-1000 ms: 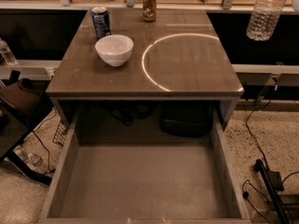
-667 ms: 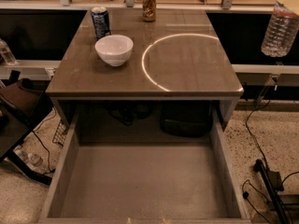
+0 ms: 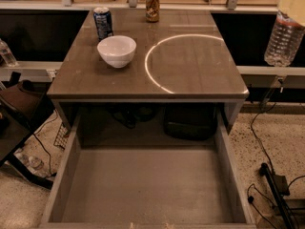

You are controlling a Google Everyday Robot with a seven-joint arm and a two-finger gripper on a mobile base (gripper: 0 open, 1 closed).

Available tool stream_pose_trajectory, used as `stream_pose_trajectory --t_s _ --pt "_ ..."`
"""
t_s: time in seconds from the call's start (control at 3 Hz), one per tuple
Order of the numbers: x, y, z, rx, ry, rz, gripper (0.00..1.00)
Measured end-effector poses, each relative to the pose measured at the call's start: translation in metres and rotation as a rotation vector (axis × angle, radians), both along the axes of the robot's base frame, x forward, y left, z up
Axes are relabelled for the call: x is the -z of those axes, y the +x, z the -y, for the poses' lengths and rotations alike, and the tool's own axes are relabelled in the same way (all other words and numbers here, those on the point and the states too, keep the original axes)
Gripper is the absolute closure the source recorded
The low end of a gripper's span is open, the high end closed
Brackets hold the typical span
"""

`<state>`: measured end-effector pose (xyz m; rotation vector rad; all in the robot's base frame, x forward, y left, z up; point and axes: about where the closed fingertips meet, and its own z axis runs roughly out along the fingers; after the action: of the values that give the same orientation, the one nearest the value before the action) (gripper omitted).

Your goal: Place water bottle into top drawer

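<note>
**A:** What's nearest?

**B:** The top drawer (image 3: 152, 185), pulled wide open at six o'clock, bottom bare. Beyond it the table (image 3: 200, 66) carries a bowl (image 3: 116, 50).

**A:** And the water bottle (image 3: 285, 32)?

**B:** Airborne at two o'clock! It has swung right, past the table's edge, so it's no nearer the drawer. My gripper is at the top right edge of the shot, holding it by its upper end.

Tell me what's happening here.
The robot's claw, at the top right edge of the view, holds the water bottle by its upper end, up in the air to the right of the table. The top drawer is pulled open below the tabletop and its bottom is bare, so the bottle is not yet in. A white bowl, a blue can and a brown can stand on the table.
</note>
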<state>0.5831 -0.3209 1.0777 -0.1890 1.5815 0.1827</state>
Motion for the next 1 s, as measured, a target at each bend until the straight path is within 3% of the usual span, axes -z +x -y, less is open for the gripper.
stream_pose_trajectory --t_s 0.33,0.67,1.0 --pt "0.066 -0.05 -0.023 -0.173 0.068 -0.049 1.0" --pt "0.095 -0.093 -0.038 -0.293 0.135 -0.055 1.0" --pt "0.127 -0.123 -0.069 -0.443 0.193 -0.061 1.0"
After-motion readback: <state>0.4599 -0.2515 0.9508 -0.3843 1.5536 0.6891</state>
